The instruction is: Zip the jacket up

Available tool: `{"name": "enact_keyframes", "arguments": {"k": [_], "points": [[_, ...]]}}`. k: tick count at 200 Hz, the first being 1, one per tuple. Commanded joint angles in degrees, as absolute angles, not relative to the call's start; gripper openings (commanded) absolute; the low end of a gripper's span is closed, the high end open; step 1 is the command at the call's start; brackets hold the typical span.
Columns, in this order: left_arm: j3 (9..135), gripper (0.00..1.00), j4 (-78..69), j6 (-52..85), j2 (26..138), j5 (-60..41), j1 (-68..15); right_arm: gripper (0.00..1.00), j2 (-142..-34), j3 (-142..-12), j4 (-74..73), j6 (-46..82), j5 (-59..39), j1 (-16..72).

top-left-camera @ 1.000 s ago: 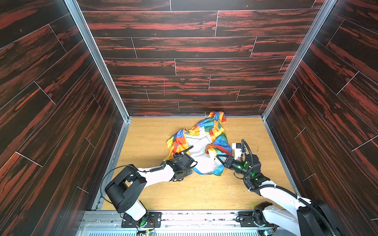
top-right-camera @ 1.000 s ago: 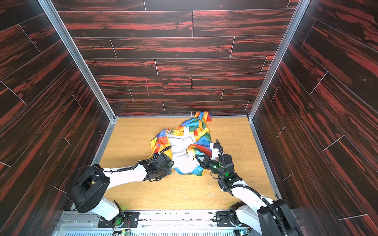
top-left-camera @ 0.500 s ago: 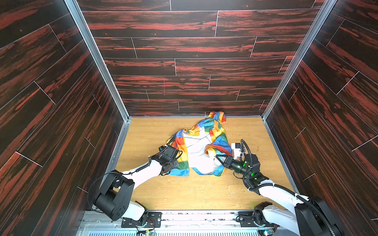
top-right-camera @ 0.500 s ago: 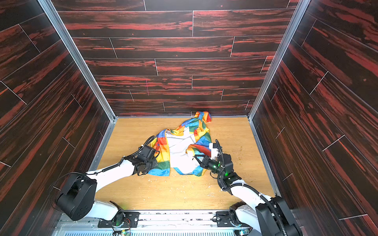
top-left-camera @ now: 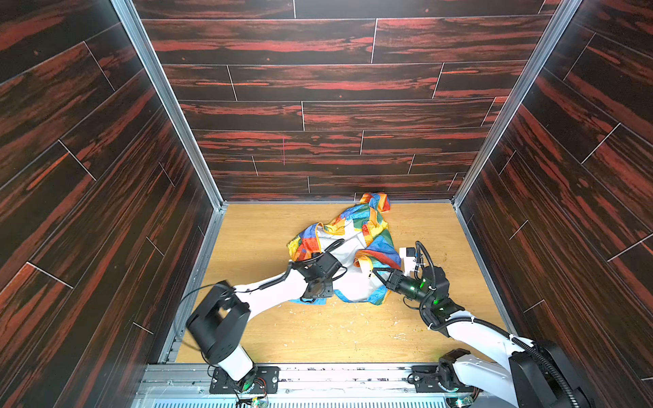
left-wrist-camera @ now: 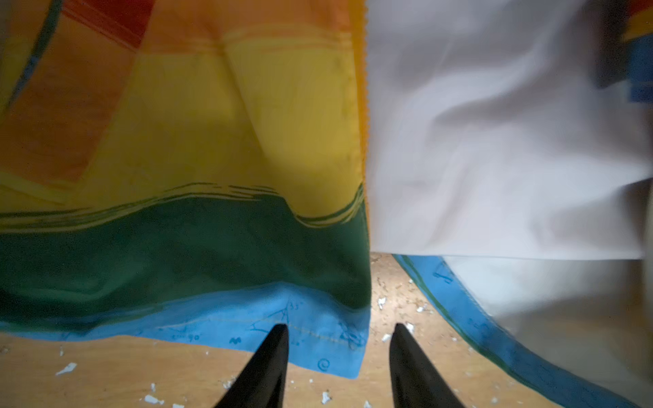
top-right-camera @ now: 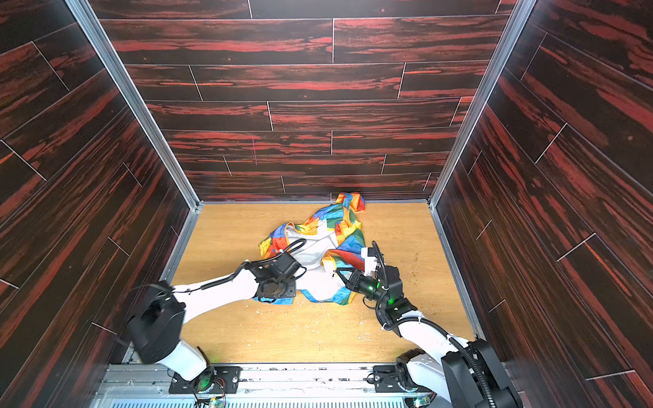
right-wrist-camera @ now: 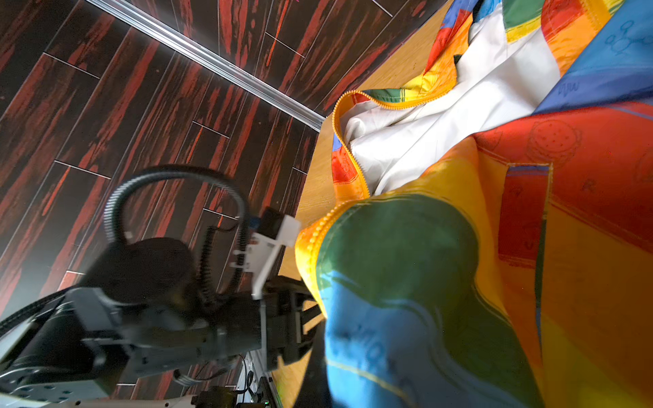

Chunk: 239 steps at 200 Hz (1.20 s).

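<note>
The jacket lies crumpled and open on the wooden floor, with its white lining up. My left gripper points down at the near left hem. In the left wrist view this gripper is open over the blue hem corner, beside the yellow zipper edge, with nothing between its fingers. My right gripper is shut on the right front panel's edge and holds it raised. In the right wrist view only one dark finger shows beside the blue fabric, below the zipper teeth.
Dark red plank walls close in the back and both sides. A metal rail runs along the front. Small white crumbs litter the wooden floor near the hem. The left arm fills part of the right wrist view.
My left gripper swung left, then came back toward the middle. Its jaws have stayed part open. The right gripper has held still.
</note>
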<state>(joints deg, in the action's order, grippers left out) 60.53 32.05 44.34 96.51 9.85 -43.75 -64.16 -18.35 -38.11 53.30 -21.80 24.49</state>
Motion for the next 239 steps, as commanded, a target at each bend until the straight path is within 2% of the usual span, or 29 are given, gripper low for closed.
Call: {"name": "enact_keyframes", "arguments": {"k": [1, 13, 32, 42, 51, 79, 109, 126, 147, 196, 239], "points": [[63.93, 0.50, 37.87, 41.28, 99.84, 13.88, -43.76, 0.00, -62.35, -17.34, -37.97, 53.09, -21.19, 24.10], [65.61, 0.44, 38.15, 40.53, 102.23, 14.47, -43.68, 0.00, -61.83, -17.07, -37.60, 53.08, -21.09, 24.04], [67.85, 0.16, 39.28, 39.41, 103.32, 14.93, -43.60, 0.00, -61.05, -16.62, -36.99, 53.00, -20.85, 23.80], [68.62, 0.05, 39.81, 38.70, 102.51, 14.47, -43.68, 0.00, -60.83, -16.29, -36.69, 52.86, -20.75, 23.64], [69.14, 0.00, 40.06, 38.01, 101.02, 13.55, -43.66, 0.00, -60.76, -16.02, -36.45, 52.67, -20.51, 23.56], [72.06, 0.00, 40.41, 34.57, 95.29, 7.01, -43.32, 0.00, -63.87, -14.49, -39.11, 52.65, -21.08, 23.29], [76.56, 0.00, 38.76, 30.38, 91.96, -7.39, -41.31, 0.00, -70.43, -12.04, -46.12, 54.51, -22.21, 23.30], [76.71, 0.00, 33.60, 31.34, 90.43, -16.79, -39.94, 0.00, -74.33, -11.14, -51.48, 55.69, -22.71, 23.38], [75.54, 0.00, 20.33, 35.30, 90.47, -28.23, -38.98, 0.00, -79.16, -10.48, -56.76, 57.23, -23.64, 23.42], [74.01, 0.00, 12.72, 40.74, 98.19, -32.64, -39.44, 0.00, -85.25, -11.50, -63.68, 59.93, -25.24, 24.87], [73.11, 0.00, 16.48, 39.61, 103.29, -28.76, -40.53, 0.00, -83.51, -12.21, -61.75, 59.51, -25.66, 25.14]]}}
